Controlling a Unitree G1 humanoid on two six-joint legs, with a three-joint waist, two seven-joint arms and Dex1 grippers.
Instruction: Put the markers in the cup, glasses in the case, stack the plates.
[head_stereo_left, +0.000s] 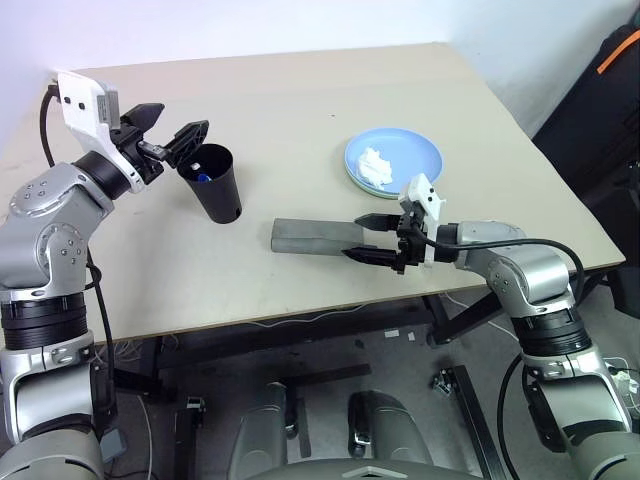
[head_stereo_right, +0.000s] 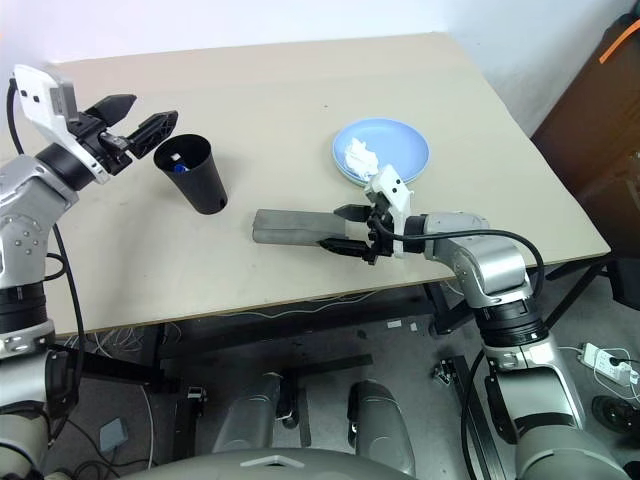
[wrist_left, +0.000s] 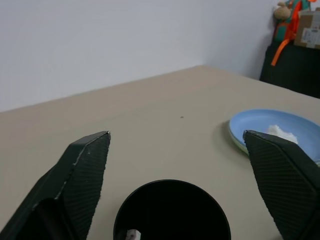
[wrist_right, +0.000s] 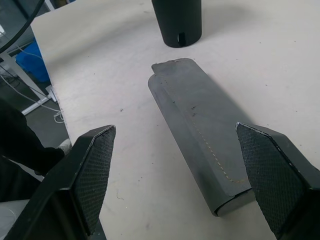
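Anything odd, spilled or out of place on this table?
One thing: a crumpled white lump lies on the blue plate, which sits on the green one. Otherwise, the cup stands upright with the marker inside, and the case lies flat.

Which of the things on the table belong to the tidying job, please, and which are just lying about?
Belonging: marker inside the cup; case; stacked plates.
Lying about: crumpled white wad on the top plate.

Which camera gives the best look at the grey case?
The right wrist view: the case lies close ahead, its stitched flap plain. Both head views show it whole but small on the table, before the right end effector.
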